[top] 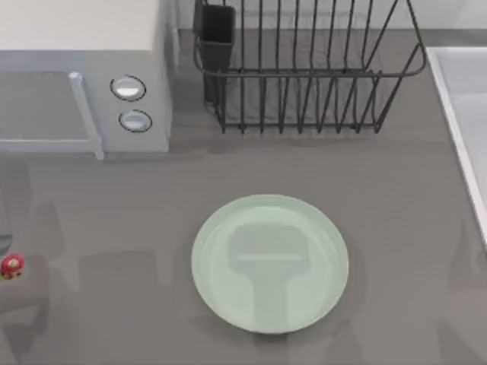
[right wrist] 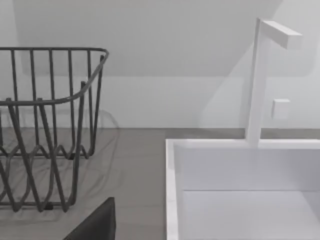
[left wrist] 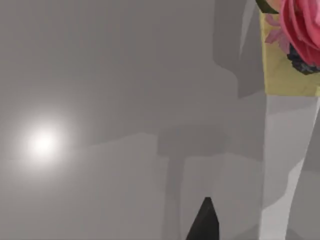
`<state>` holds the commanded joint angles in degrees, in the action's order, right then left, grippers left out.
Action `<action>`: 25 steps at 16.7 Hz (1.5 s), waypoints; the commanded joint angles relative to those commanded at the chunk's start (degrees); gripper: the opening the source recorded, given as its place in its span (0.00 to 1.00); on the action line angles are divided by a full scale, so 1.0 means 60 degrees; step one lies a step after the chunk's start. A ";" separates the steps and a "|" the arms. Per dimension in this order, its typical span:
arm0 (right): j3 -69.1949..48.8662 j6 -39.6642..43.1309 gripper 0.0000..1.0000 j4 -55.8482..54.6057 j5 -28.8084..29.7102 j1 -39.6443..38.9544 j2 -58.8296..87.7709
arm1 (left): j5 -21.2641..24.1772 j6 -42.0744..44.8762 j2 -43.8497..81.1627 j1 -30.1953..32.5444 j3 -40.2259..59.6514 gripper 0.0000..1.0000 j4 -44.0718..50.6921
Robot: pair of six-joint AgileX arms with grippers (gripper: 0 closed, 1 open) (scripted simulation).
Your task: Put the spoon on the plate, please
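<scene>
The pale mint-green plate (top: pixel 270 264) lies flat in the middle of the table, with nothing on it. At the table's far left edge I see the red, white-spotted knob of the spoon (top: pixel 11 265); its handle and bowl run out of the picture. A dark tip of my left gripper (left wrist: pixel 204 222) pokes into the left wrist view over a bare grey surface. A dark tip of my right gripper (right wrist: pixel 95 225) shows in the right wrist view, near the sink's corner at the table's right.
A microwave (top: pixel 84 76) stands at the back left. A dark wire dish rack (top: pixel 304 68) stands at the back centre. A white sink (top: pixel 466 122) with a faucet (right wrist: pixel 260 75) runs along the right edge. A yellow box with a pink flower (left wrist: pixel 292 45) appears in the left wrist view.
</scene>
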<state>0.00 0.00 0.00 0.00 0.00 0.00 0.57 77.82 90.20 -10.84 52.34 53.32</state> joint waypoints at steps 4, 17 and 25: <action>0.0000 0.0000 1.00 0.0000 0.0000 0.0000 0.0000 | -0.0009 -0.0091 -0.0727 0.0008 0.1020 0.00 0.1660; 0.0000 0.0000 1.00 0.0000 0.0000 0.0000 0.0000 | -0.0040 -0.1582 0.1180 0.2777 0.3255 0.00 0.2061; 0.0000 0.0000 1.00 0.0000 0.0000 0.0000 0.0000 | -0.0093 -0.4822 0.4534 0.8327 0.6737 0.00 0.2130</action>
<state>0.00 0.00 0.00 0.00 0.00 0.00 0.01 48.89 117.41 39.12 92.76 66.10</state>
